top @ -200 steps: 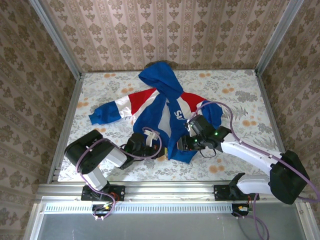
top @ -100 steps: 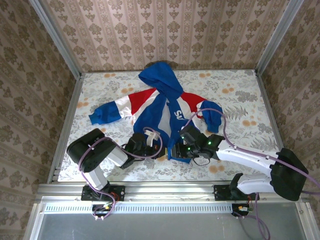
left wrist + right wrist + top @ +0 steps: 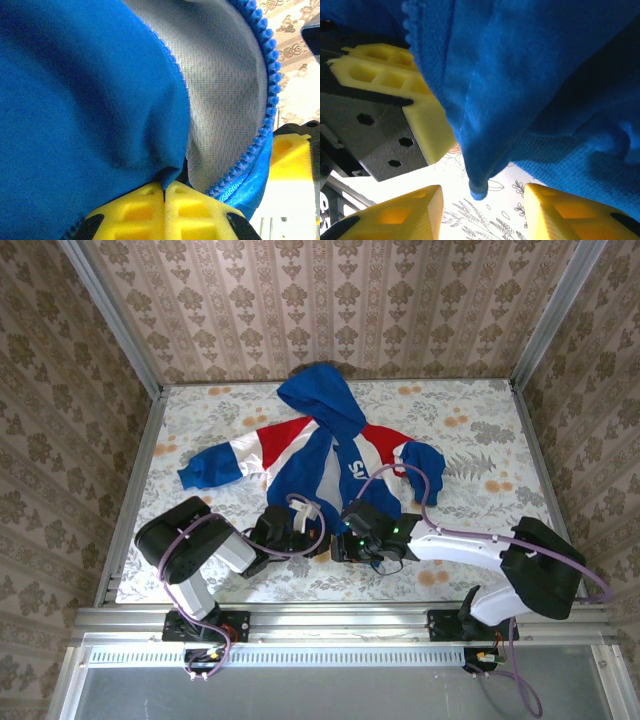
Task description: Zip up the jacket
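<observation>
The royal-blue jacket (image 3: 330, 455) lies hood-away on the table, its front open and pale lining showing. My left gripper (image 3: 298, 531) is shut on the hem of the left front panel; in the left wrist view its yellow fingertips (image 3: 150, 197) pinch a fold of blue fabric (image 3: 90, 90), with the lining (image 3: 220, 100) and zipper teeth (image 3: 265, 85) beside it. My right gripper (image 3: 340, 543) is at the other panel's bottom corner, close to the left one. It stands open (image 3: 480, 205), and the blue zipper end (image 3: 479, 189) hangs between its fingers, touching neither.
The table (image 3: 480, 440) has a floral cloth and metal rails round it, with patterned walls behind. The left gripper's yellow fingers (image 3: 385, 70) show close by in the right wrist view. One sleeve (image 3: 215, 465) spreads left, the other (image 3: 425, 462) lies folded at the right.
My right gripper has moved left along the jacket's bottom edge, ending close to the left gripper. The left arm has stayed put, still holding the hem.
</observation>
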### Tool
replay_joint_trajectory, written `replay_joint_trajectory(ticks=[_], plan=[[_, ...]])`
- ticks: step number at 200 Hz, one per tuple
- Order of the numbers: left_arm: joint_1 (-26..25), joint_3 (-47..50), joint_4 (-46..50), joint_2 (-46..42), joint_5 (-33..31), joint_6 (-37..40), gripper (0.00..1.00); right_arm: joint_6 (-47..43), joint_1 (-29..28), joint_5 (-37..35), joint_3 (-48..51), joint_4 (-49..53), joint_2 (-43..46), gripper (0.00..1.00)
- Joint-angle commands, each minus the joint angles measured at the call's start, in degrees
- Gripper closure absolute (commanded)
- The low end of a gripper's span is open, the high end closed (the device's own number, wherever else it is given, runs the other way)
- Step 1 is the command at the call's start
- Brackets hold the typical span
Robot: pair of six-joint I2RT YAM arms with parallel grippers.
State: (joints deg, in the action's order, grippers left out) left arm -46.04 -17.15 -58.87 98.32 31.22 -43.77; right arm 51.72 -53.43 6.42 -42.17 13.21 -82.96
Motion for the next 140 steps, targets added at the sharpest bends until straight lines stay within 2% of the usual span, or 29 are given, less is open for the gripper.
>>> replay_joint_trajectory(ticks=[1, 56, 72, 118, 140], plan=[[0.0, 0.0, -2.4, 0.6, 1.2, -0.4, 1.00, 1.7, -0.4, 0.1, -1.5, -2.2, -1.9, 0.52], [0.0, 0.1, -2.5, 0.7, 1.3, -0.4, 1.00, 1.8, -0.4, -1.2, -1.3, -2.8, -5.9, 0.53], [0.0, 0.1, -2.6, 0.6, 1.4, -0.4, 1.00, 1.5, -0.4, -2.1, -1.2, -2.7, -6.5, 0.55], [0.5, 0.8, -2.4, -0.8, 1.2, -0.6, 1.00, -1.1, -0.4, -6.4, -1.2, 0.1, -4.3, 0.87], [1.1, 1.2, -2.9, -1.8, 0.9, -1.0, 1.00, -4.1, -0.4, -7.6, -0.4, 0.4, -1.5, 0.98]])
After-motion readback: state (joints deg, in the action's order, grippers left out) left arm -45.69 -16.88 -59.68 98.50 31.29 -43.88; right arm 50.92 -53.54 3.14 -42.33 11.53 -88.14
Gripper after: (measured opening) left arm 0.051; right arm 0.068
